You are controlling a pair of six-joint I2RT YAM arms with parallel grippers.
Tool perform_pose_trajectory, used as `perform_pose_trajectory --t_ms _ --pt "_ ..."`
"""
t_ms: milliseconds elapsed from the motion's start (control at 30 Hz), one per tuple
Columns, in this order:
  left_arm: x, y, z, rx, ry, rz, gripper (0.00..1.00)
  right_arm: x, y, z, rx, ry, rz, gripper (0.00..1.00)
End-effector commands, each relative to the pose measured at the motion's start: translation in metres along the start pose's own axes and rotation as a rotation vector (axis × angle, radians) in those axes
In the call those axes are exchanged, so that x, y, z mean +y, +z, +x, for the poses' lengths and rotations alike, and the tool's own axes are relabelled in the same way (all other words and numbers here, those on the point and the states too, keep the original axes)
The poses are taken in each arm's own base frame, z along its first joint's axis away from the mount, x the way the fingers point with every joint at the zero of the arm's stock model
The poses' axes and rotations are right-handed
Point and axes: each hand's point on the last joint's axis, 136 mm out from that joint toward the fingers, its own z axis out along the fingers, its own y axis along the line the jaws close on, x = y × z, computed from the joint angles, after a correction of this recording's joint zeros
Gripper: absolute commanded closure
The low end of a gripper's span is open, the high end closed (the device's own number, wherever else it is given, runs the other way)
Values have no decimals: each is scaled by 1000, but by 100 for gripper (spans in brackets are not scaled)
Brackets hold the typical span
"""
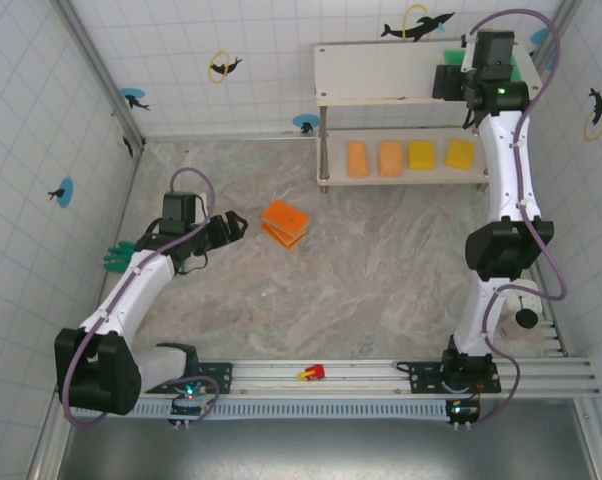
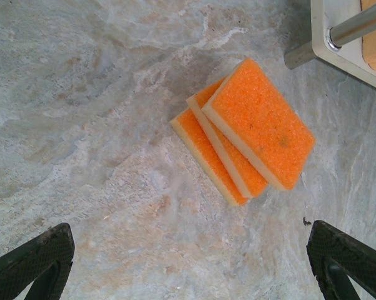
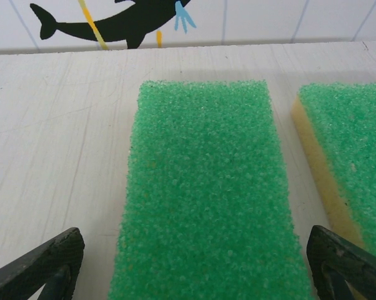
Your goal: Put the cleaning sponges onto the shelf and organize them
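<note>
Plainly, the stack of three orange sponges [image 1: 285, 222] on the bench [image 1: 361, 290] is the left arm's work. The left fingers [image 1: 231, 226] are just beside it, while the right fingers [image 1: 447, 80] are well apart from it, over the top board of the shelf [image 1: 381, 72].

In the left wrist view the left fingers [image 2: 32, 262] are spread wide with nothing between them. The stack [image 2: 247, 134] lies ahead of them, a little toward the right-hand finger and near the shelf leg [image 2: 356, 25]. Its long axis runs diagonally to the line between the fingers, and the three pieces are fanned, not squared. I judge that the wrist must turn before closing, so that the fingers meet the long sides.

The right fingers [image 3: 41, 265] are also wide apart. One green sponge [image 3: 203, 187] lies flat on the board between them, untouched, with a second green sponge [image 3: 350, 144] just beside it. An orange pair [image 1: 357, 158] and a yellow pair [image 1: 421, 154] lie in a row on the lower board [image 1: 401, 178].
</note>
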Motion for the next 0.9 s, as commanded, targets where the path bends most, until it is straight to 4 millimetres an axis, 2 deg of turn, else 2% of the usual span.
perform_pose_trajectory --t_ms 0,233,433,733,867 --pt "2 1 1 -6 8 6 3 0 -13 -12 -31 -9 7 5" --pt "2 2 2 -3 10 9 3 1 -26 -18 -45 -8 -1 4" --pt "1 0 1 -6 10 11 3 0 -46 -29 -78 -9 -7 1" --pt "0 1 1 -6 11 18 3 3 -94 -52 -158 9 -52 2" --pt "-1 1 -1 -9 12 21 3 8 -117 -55 -175 6 -87 2"
